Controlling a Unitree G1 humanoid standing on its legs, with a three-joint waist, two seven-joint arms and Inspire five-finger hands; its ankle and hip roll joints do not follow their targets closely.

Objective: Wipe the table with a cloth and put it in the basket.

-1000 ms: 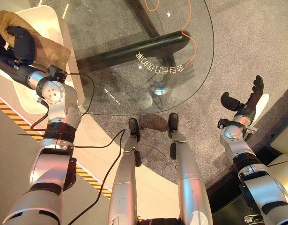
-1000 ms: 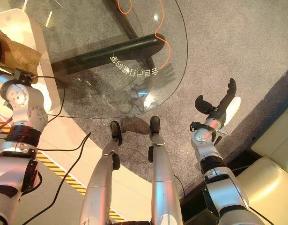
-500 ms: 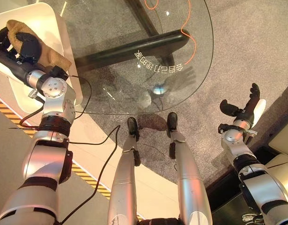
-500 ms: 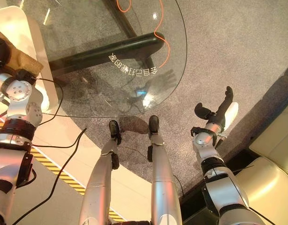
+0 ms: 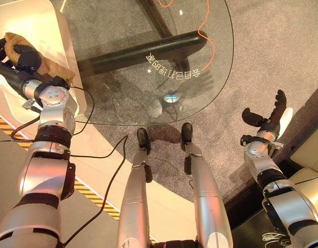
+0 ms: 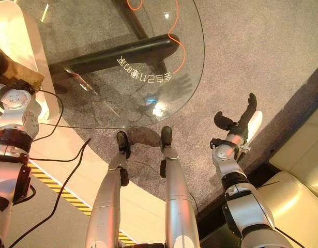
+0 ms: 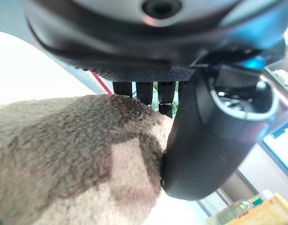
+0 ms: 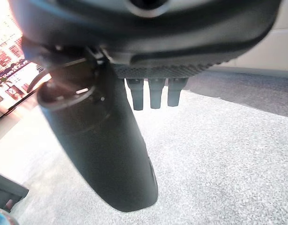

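The brown cloth (image 5: 42, 54) is held bunched over the white basket (image 5: 29, 15) beside the left edge of the glass table (image 5: 148, 57), its free end close to the basket's near wall, with the left hand (image 5: 21, 54) gripping it. In the left wrist view the thumb presses against the cloth's fuzzy surface (image 7: 73, 154) and the fingers curl over its far side, so the hand appears to be pinching a fold rather than lying flat. The wiping looks finished, and the step in hand seems to be the release into the basket. The chief risk, as I judge it, is that the nap catches on the fingers when they spread, so that lifting the arm drags the cloth back over the rim; since part of it is held near the wall nearest the table, a small tug could tip it out onto the floor. Opening fully before rising, and rising straight up, would guard against that. The cloth's long axis runs roughly from the far-left part of the basket toward the table's edge, its narrower end pointing at the table; how much of it lies under the hand cannot be told. The right hand (image 5: 270, 116) hangs well apart over the grey carpet (image 5: 283, 46), fingers straight and thumb spread, holding nothing.
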